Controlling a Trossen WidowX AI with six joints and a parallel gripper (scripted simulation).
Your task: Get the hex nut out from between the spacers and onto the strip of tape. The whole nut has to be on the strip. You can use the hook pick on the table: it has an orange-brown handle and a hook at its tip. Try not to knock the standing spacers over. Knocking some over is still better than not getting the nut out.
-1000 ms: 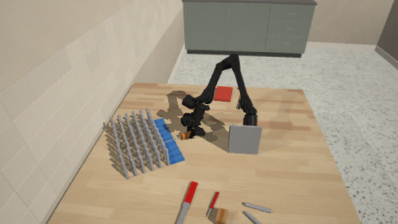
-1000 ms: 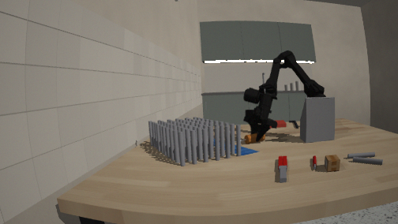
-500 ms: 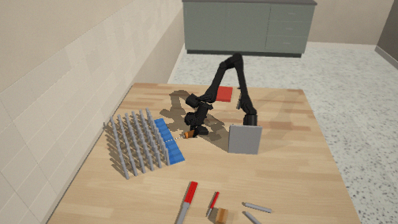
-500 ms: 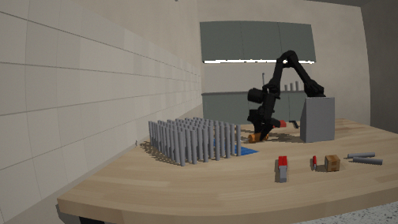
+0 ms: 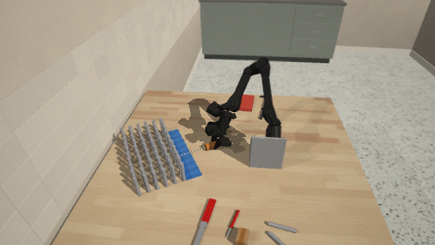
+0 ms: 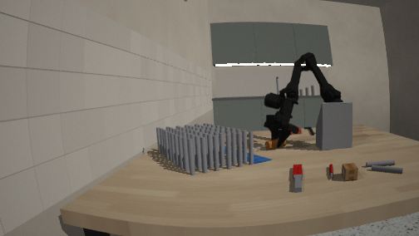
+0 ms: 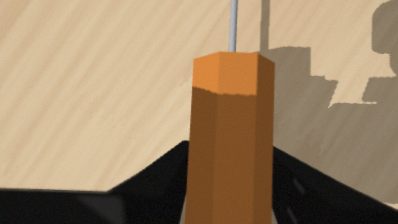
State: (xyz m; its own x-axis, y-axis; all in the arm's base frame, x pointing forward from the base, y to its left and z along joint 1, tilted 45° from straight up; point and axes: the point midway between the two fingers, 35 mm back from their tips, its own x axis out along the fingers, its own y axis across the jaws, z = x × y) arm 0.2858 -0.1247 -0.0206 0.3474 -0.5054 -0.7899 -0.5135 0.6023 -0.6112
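Pale wood-grain desk (image 5: 302,194), planked and matte. Black gripper (image 5: 214,144) clamped on the hook pick (image 5: 206,147) by its orange-brown handle, low over the boards just beside the strip of tape (image 5: 185,152). Faceted, hexagonal handle filling the wrist view (image 7: 232,145), lighter orange on its end face, with a thin grey metal shaft running straight on from it over bare wood. Only in the top view: that shaft reaching across to the blue strip, flat and marked in bands, lying right along the near edge of the spacers (image 5: 148,157). Slim grey upright cylinders in a tight square grid, all standing. From the exterior view (image 6: 204,147), a dense fence of pins with just a sliver of blue behind them. Hex nut not made out in any view; hook tip too small to tell. Elsewhere: plain grey block (image 5: 267,152) at the arm's foot, flat red patch (image 5: 247,103) behind the arm, red-handled tools (image 5: 206,219) and a small brown box (image 6: 350,171) near the front edge.
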